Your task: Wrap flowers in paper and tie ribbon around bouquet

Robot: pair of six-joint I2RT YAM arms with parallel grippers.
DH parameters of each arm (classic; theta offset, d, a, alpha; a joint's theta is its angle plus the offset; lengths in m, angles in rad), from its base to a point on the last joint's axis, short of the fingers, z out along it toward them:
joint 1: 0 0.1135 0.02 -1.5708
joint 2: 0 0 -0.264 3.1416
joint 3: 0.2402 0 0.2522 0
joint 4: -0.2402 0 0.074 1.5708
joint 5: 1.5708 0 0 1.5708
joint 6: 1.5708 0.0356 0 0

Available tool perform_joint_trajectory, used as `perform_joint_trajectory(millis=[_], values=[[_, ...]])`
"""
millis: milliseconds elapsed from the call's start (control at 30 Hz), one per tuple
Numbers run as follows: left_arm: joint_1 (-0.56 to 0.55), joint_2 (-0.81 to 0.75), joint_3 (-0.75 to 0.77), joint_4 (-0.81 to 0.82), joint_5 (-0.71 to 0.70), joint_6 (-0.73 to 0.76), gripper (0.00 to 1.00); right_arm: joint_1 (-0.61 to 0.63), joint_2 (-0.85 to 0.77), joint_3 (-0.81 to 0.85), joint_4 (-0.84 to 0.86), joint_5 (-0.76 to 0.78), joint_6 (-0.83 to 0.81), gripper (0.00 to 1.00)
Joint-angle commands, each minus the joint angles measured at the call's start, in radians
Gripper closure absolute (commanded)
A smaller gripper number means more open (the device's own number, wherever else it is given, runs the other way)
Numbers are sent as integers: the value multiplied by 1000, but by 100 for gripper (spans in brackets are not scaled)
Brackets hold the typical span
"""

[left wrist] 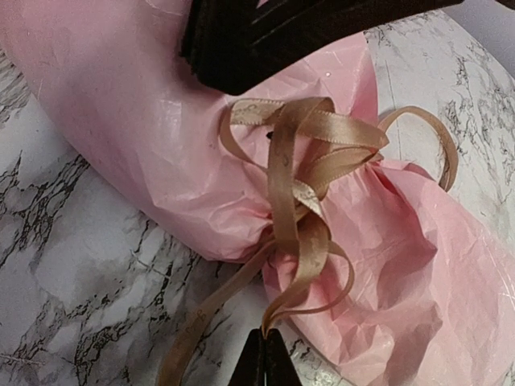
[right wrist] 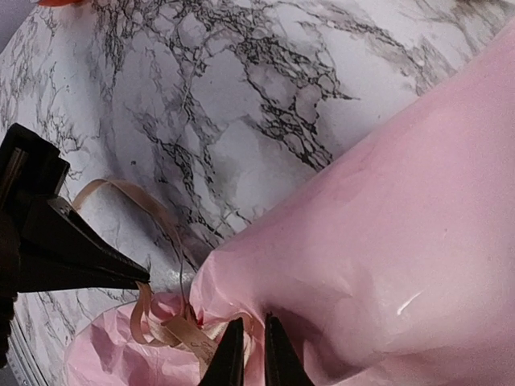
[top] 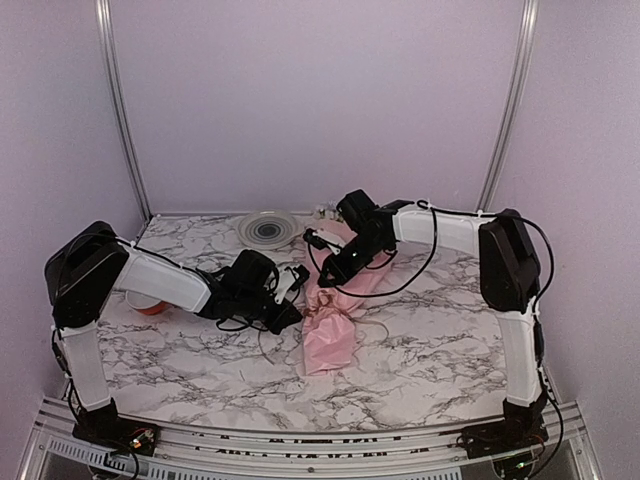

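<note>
So the bouquet (top: pixel 330 340) is lying flat on the marble worktop (top: pixel 430 370), pretty much in the middle between the two arms, with one end pointing toward the back wall and the other toward the arm bases. The pink paper (left wrist: pixel 121 121) is bunched in tight at one spot, like a waist. That's where the ribbon (left wrist: pixel 302 153) sits, a tan strand looped messily over the cinch with a few loose curls sticking up. One tail of it trails off onto the worktop.

The left pincer (left wrist: pixel 262 362) is clenched on the ribbon. Its own camera shows a loop running straight down into the closed tips, just off the side of the bundle. The right wrist view backs that up, with the pointed black tip right at the ribbon loop.

The right pincer (right wrist: pixel 246 358) is down on the paper at the same cinched spot, coming in from the far side. Its fingers have a thin gap between them, and they're right up against the paper and ribbon. It's honestly impossible to tell whether they're pinching anything.

Some pale blooms can be made out at the far end, near the back wall.

Also on the worktop are a round plate (top: pixel 267 228) near the back wall and an orange-red spool (top: pixel 150 306) half hidden behind the left arm, well apart from the bouquet.
</note>
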Motion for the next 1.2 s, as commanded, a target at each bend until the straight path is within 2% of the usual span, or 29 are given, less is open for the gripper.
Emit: perform_joint_trajectory(millis=[0, 667, 767, 1033, 1167], values=[[-2, 6, 4, 11, -6, -5, 100, 1, 19, 35, -69, -2, -66, 90], [-2, 18, 11, 10, 4, -13, 100, 5, 24, -2, -60, -23, -79, 80], [-2, 16, 10, 10, 5, -14, 100, 6, 18, -17, -20, -19, -60, 79], [-2, 18, 12, 11, 1, -14, 100, 11, -12, -129, 86, -8, -10, 82], [-2, 21, 15, 11, 6, -19, 100, 10, -29, -153, 115, -8, 8, 93]])
